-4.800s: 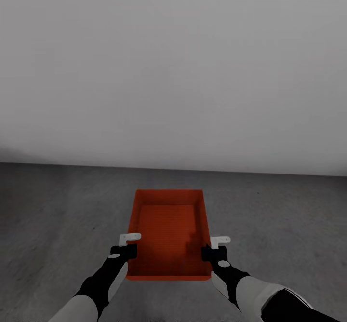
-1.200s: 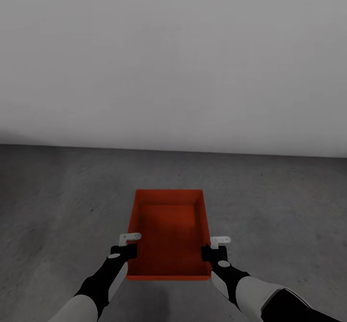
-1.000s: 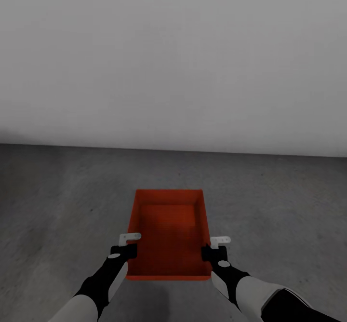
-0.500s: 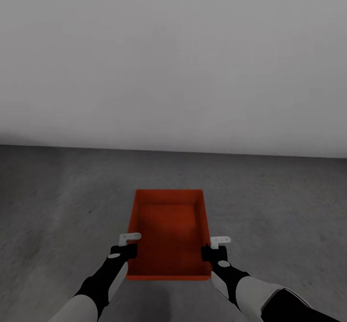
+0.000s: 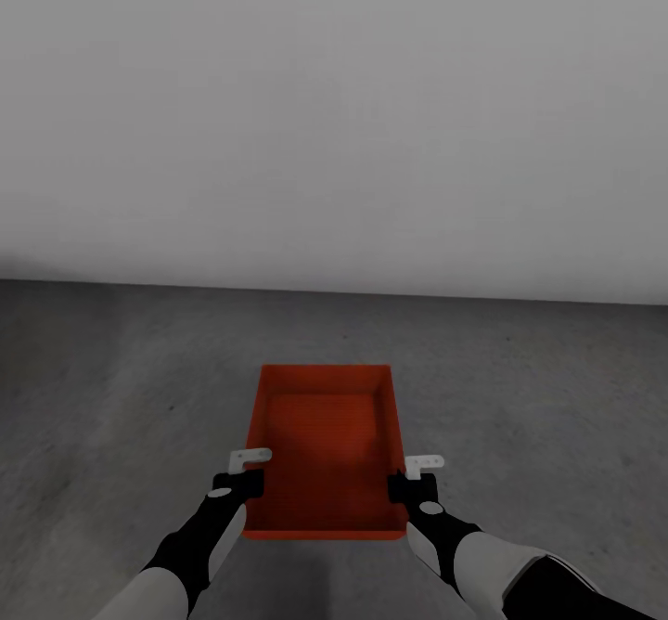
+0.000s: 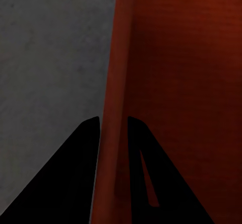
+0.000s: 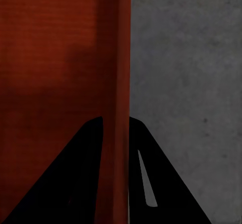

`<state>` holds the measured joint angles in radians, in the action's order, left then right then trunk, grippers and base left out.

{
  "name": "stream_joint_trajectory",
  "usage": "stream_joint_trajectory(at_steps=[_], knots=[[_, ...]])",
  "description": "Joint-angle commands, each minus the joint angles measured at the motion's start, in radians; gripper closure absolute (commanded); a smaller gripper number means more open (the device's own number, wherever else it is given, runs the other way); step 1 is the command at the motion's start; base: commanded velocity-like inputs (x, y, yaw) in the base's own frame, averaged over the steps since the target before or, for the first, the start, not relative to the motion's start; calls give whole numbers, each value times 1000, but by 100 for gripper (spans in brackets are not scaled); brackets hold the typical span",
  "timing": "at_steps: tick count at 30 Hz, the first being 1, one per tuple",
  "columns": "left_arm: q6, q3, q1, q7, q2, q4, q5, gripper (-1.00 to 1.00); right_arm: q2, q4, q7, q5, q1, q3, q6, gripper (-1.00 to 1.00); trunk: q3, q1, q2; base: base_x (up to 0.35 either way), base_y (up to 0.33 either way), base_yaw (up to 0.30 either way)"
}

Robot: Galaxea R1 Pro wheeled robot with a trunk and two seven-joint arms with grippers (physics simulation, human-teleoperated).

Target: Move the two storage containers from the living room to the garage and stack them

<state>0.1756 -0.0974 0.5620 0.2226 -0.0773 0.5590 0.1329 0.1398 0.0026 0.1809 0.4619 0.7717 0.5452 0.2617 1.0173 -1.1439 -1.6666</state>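
Observation:
One orange-red storage container [image 5: 325,444] is held level in front of me, long side pointing away, over the dark grey floor [image 5: 111,388] of the garage. My left gripper [image 5: 249,471] is shut on its left wall near the near corner. My right gripper [image 5: 408,476] is shut on the right wall opposite. In the left wrist view the thin red wall [image 6: 118,58] runs between the black fingers of the left gripper [image 6: 113,121]. In the right wrist view the right gripper [image 7: 115,119] pinches the container's other wall [image 7: 121,58] the same way. The tray is empty.
A plain white wall [image 5: 334,109] stands ahead and meets the concrete a short way beyond the container. Mottled grey concrete floor [image 7: 186,58] spreads to both sides of the tray and in front of it.
Since the oldest frame the foot of the wall has risen in the picture, so the camera moved. The container stays fixed between both grippers. Over the last second almost nothing has shifted.

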Motion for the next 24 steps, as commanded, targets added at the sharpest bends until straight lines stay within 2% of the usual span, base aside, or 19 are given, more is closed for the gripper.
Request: stream_joint_trajectory(at_steps=[1,13,24], knots=[[8,8,1,29,1,6,-15,100,0,4,6,29,0,1,8,100,4,-4,-8,0,0,0],[8,8,1,29,1,6,-15,100,0,4,6,29,0,1,8,100,41,-50,-92,0,0,-19],[8,8,1,29,1,7,-15,100,0,4,6,29,0,1,8,100,41,-50,-92,0,0,-196]])
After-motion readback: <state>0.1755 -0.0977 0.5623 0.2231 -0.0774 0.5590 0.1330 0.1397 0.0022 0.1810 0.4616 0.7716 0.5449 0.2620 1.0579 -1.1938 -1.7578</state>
